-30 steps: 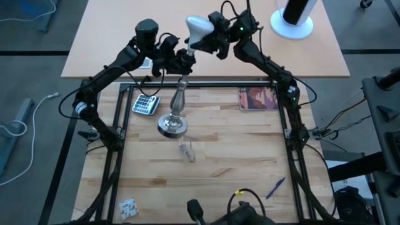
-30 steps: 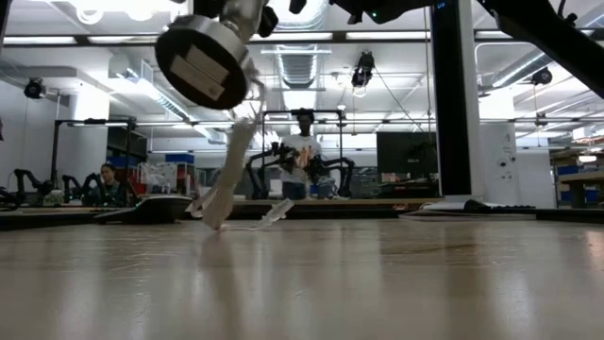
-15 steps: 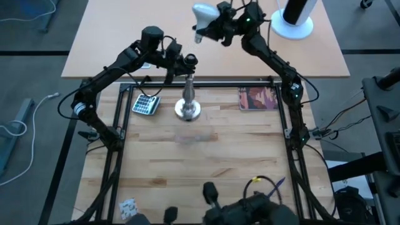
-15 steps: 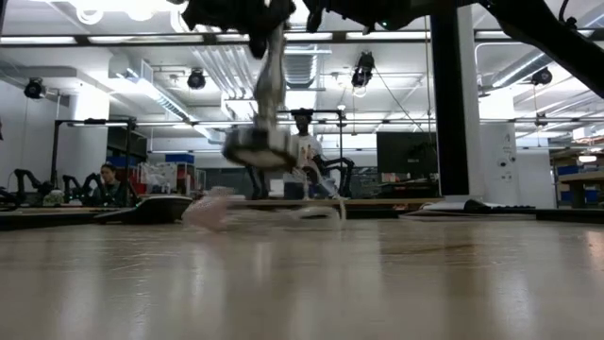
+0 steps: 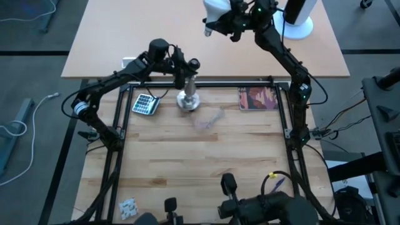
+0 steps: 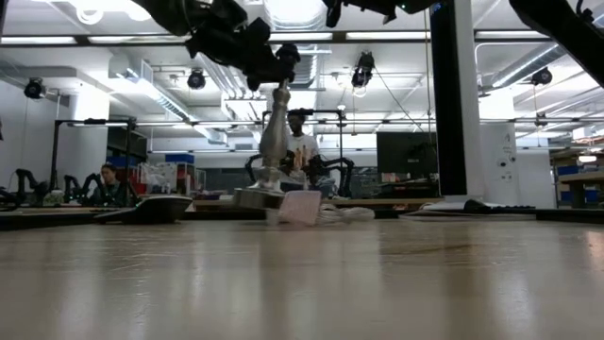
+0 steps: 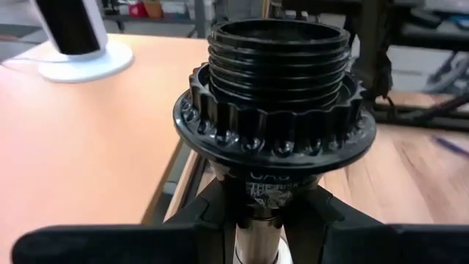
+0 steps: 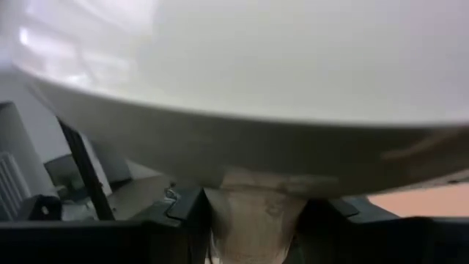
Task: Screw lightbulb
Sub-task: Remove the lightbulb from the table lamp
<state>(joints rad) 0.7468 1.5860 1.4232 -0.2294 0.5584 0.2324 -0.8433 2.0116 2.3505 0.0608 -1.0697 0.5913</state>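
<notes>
Right now the left gripper has its jaws clamped on the neck of the silver stand, just under the black socket. Stand's slightly tilted w/ its round base just above the wooden table, near the far edge, beside a calculator. A faint clear wrapper-like item lies on the table just beside the stand's base; can't tell what it is.

The right gripper is held high, off past the far edge of the table over the tan table behind, jaws closed on the lightbulb at its base. Bulb is well apart from the socket, not yet in it. In the right wrist view the white glass fills most of the frame, w/ the narrow base pinched between the dark fingers.

Other bits: a book or printed card near the far right corner, a blue pen near the right edge, and a white cylinder on a round base on the tan table. A person stands in the room behind.
</notes>
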